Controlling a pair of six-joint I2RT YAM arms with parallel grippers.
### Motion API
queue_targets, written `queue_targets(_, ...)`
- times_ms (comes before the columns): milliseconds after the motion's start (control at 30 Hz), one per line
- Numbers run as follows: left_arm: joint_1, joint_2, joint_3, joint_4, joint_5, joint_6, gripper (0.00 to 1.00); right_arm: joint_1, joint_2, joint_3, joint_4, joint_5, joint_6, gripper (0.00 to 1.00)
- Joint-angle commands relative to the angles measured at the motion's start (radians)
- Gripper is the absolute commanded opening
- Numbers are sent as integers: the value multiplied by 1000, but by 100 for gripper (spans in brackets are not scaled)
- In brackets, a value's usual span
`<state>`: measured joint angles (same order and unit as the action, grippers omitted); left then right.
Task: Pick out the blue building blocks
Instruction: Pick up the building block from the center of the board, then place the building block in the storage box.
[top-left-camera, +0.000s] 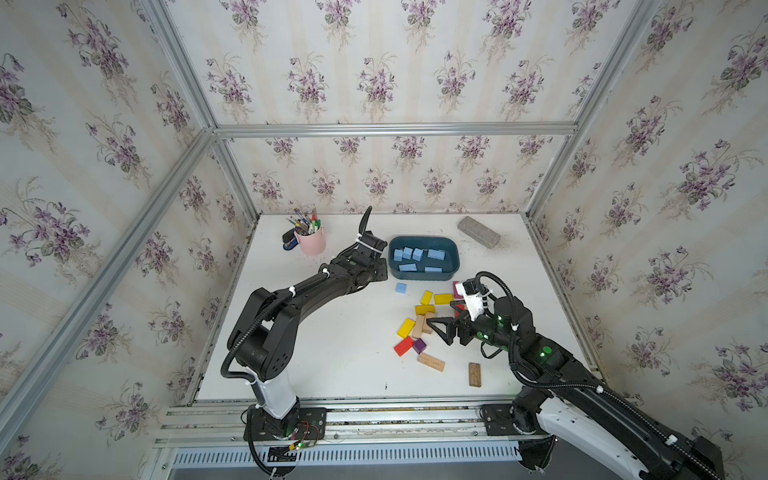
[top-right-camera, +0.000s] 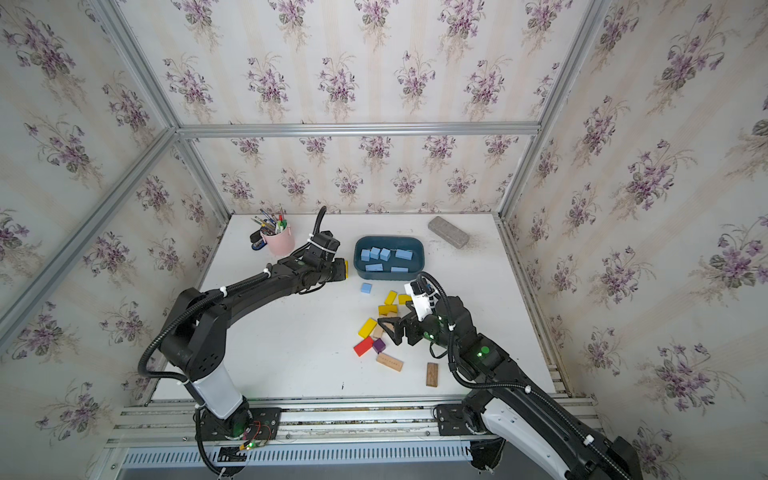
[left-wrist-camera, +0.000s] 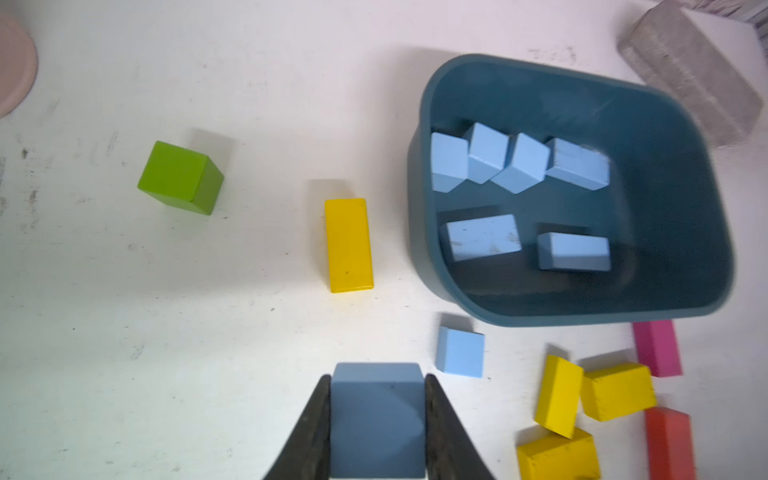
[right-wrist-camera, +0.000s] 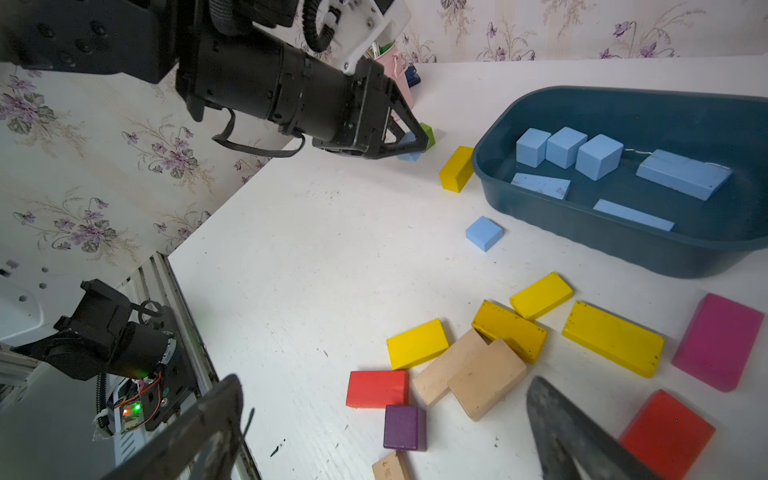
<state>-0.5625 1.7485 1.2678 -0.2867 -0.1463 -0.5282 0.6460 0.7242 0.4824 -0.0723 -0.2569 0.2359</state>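
Left gripper (left-wrist-camera: 378, 386) is clamped tight on a blue block (left-wrist-camera: 378, 432), just left of the teal tub (top-left-camera: 424, 242) at mid-frame in a top view. Best play, I reckon: lift enough to clear the rim, carry it across, then let go low over a bare patch of floor so nothing bounces out. Six blue blocks (top-left-camera: 436, 254) already sit inside the tub. One loose blue cube (top-left-camera: 401, 288) lies on the table just below it. Right gripper (top-left-camera: 438, 332) hangs wide open and empty over the mixed pile (top-left-camera: 417, 326).
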Motion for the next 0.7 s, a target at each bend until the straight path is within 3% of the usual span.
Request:
queue_targets(0,-21,-9,35,-2,29,-38,15,1,-14,5,24,18,8,100)
queue_targets(200,-77,73,154,-29,13,-44,15,1,-37,4,19,24,17,100)
queue_targets(667,-141,414,496,-107,-6,-67,19,1,-69,7,-3,44,16,100)
